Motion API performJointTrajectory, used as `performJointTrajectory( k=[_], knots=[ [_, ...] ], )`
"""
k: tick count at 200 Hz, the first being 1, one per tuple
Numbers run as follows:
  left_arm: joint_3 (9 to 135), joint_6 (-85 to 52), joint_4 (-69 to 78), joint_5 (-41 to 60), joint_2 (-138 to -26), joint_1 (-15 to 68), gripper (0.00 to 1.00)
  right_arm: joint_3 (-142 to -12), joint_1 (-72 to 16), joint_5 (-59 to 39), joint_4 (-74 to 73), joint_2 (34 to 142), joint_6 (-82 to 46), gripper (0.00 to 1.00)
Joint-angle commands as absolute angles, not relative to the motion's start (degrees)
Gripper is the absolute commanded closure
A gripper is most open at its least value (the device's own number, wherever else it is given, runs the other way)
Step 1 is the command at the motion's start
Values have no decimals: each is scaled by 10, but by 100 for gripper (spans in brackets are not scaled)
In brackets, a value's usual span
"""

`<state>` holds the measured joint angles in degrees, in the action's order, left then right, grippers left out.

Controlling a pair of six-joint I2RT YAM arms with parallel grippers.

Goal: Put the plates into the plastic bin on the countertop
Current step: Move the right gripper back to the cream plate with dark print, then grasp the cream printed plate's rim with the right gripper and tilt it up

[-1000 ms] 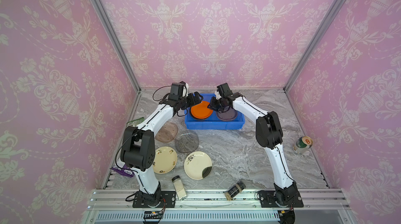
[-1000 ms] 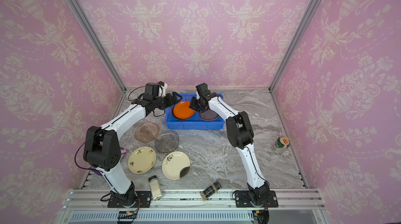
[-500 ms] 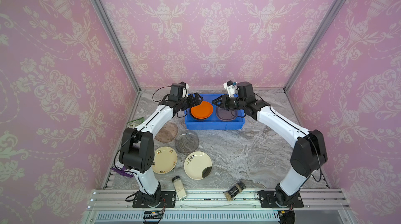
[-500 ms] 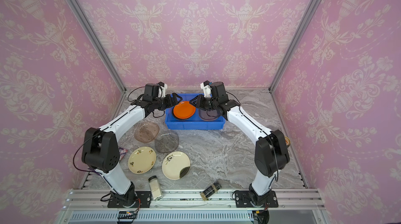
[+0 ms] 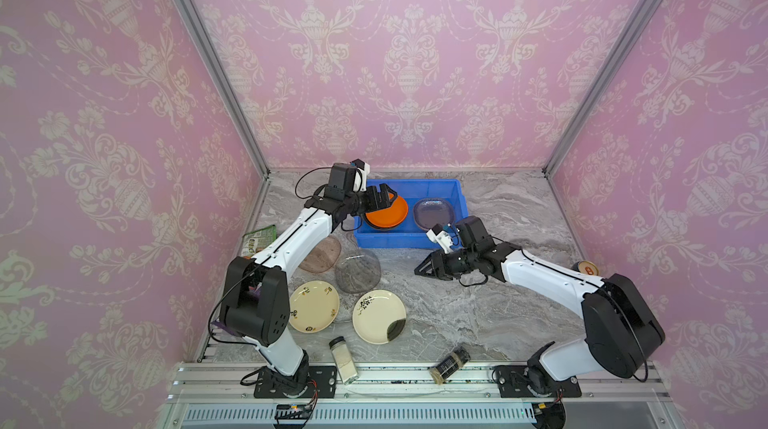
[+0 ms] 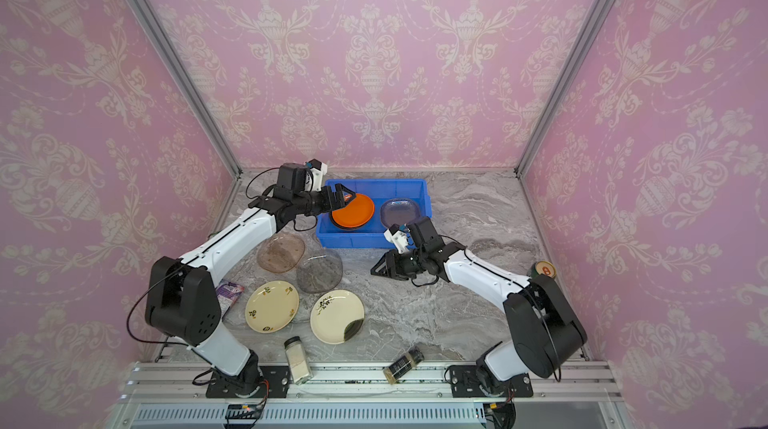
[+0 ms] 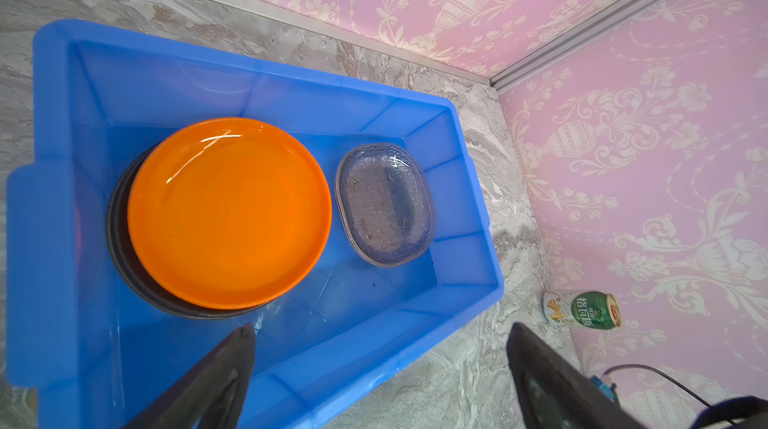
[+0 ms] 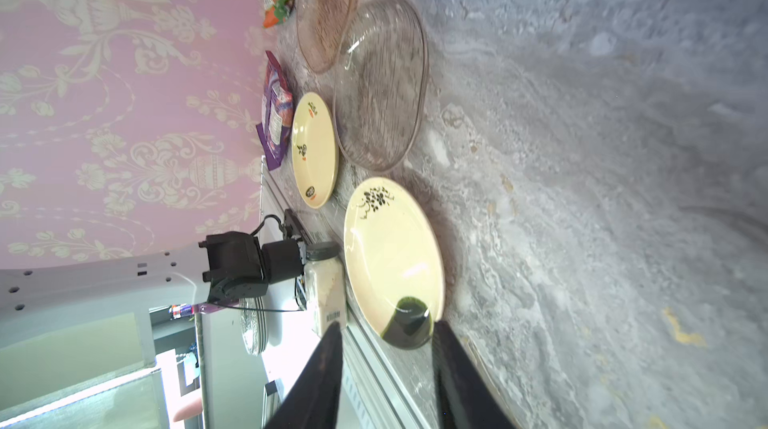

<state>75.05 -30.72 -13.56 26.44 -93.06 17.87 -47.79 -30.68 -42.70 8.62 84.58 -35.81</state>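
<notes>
The blue plastic bin (image 5: 415,240) stands at the back of the marble countertop (image 5: 478,314). Inside it an orange plate (image 5: 388,215) lies on a black one, with a translucent glass plate (image 5: 434,213) beside them. My left gripper (image 5: 384,196) hangs open and empty over the bin's left end, fingertips wide apart in the left wrist view (image 7: 382,329). My right gripper (image 5: 417,272) hovers low in front of the bin, open and empty (image 8: 387,325). On the counter lie a pinkish glass plate (image 5: 322,254), a grey glass plate (image 5: 357,271) and two cream plates (image 5: 313,306) (image 5: 379,316).
Two spice jars (image 5: 344,358) (image 5: 449,364) lie near the front rail. A green can (image 5: 586,268) stands at the right wall. A green snack packet (image 5: 259,235) and a purple one (image 6: 228,294) lie along the left wall.
My right arm has drawn back out of the bin toward the front, its jaws opening wider. The glass plate stays in the bin. The left arm has barely moved.
</notes>
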Motion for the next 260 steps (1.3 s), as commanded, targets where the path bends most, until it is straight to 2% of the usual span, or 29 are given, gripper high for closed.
performJointTrajectory(
  k=[1,41,117,188,260],
  knots=[
    [722,-287,-177,305,-878,191,3,-448,-318,-460,65,838,-364,62],
    [674,-299,-164,313,-824,206,3,-433,-350,-502,36,901,-359,62],
    [634,-309,-141,309,-809,207,3,-468,-376,-534,7,1015,-364,66],
    [636,-300,-145,299,-819,207,3,-472,-386,-535,-64,1058,-407,68],
    [634,-298,-147,294,-822,207,3,-504,-397,-526,-26,1082,-395,71]
  ],
)
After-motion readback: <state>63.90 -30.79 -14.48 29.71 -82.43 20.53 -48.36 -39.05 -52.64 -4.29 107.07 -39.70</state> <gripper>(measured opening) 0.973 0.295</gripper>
